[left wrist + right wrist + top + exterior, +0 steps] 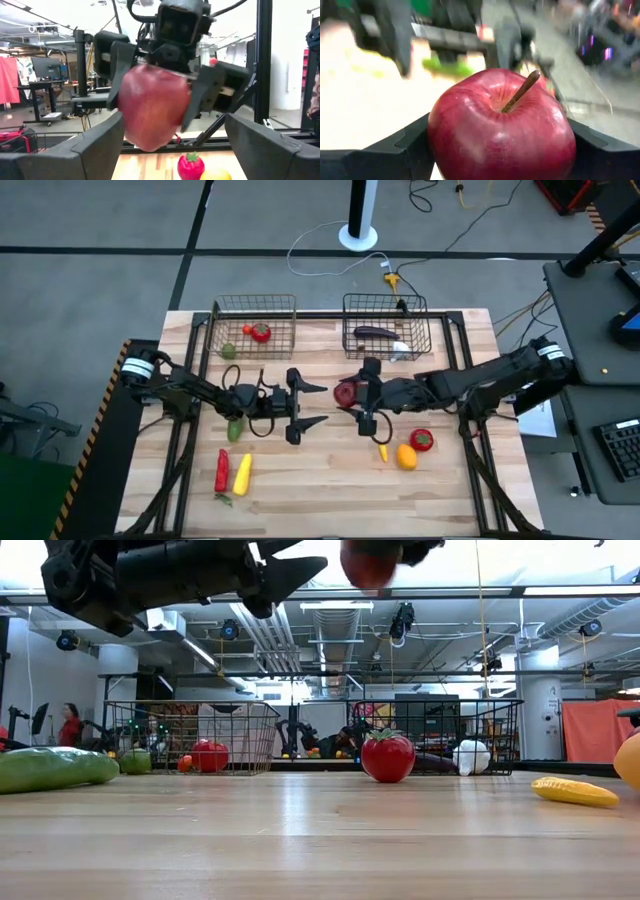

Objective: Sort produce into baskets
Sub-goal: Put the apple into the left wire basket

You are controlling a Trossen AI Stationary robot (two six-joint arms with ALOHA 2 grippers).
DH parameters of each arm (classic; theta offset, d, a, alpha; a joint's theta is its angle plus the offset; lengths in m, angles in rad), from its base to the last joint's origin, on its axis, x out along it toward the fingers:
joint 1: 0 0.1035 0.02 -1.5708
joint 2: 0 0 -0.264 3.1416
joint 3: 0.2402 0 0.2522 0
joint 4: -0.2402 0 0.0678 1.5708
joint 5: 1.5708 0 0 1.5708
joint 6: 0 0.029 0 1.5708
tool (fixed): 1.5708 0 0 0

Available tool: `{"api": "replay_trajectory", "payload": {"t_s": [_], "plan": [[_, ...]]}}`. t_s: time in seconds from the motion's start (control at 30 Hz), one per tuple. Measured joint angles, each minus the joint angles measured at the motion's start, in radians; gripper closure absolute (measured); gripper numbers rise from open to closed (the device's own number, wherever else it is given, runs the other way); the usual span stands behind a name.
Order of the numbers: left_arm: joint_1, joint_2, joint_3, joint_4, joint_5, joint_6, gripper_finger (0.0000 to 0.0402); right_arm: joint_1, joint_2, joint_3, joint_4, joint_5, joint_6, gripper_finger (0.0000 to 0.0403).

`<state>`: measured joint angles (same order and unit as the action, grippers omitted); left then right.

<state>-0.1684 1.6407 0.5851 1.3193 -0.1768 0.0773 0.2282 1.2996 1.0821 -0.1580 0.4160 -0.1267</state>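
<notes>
My right gripper is shut on a dark-red apple above the table's middle; the apple also shows in the low view and in the left wrist view. My left gripper is open and empty, facing the apple from the left, a short way off. The left wire basket holds a red tomato and a green round piece. The right wire basket holds a purple eggplant and a white piece. My right gripper pinches the apple's two opposite sides between its two fingers. The fingers come about level from the table's right side. The apple is lifted well clear of the table, its stem tilted.
Loose on the table: a long green piece, a red pepper, a long yellow piece, a small yellow piece, an orange and a red round piece. A person stands far behind the table.
</notes>
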Motion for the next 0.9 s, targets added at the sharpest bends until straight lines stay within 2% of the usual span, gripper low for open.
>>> {"api": "replay_trajectory", "payload": {"t_s": [0.13,0.2,0.5,0.9], "plan": [[0.000,-0.034,-0.026,0.000,0.000,0.012,0.0078,0.000,0.005,0.060,-0.196,0.006,0.083,0.0109],[0.000,-0.051,-0.027,0.006,0.001,0.017,0.0078,0.001,0.017,0.063,-0.225,0.005,0.104,0.0109],[0.000,-0.041,0.082,-0.079,0.042,0.109,0.0084,0.000,0.069,0.046,-0.187,0.003,0.105,0.0108],[0.020,-0.005,0.191,-0.251,0.058,0.113,0.0092,0.000,0.077,0.050,-0.174,0.004,0.090,0.0106]]}}
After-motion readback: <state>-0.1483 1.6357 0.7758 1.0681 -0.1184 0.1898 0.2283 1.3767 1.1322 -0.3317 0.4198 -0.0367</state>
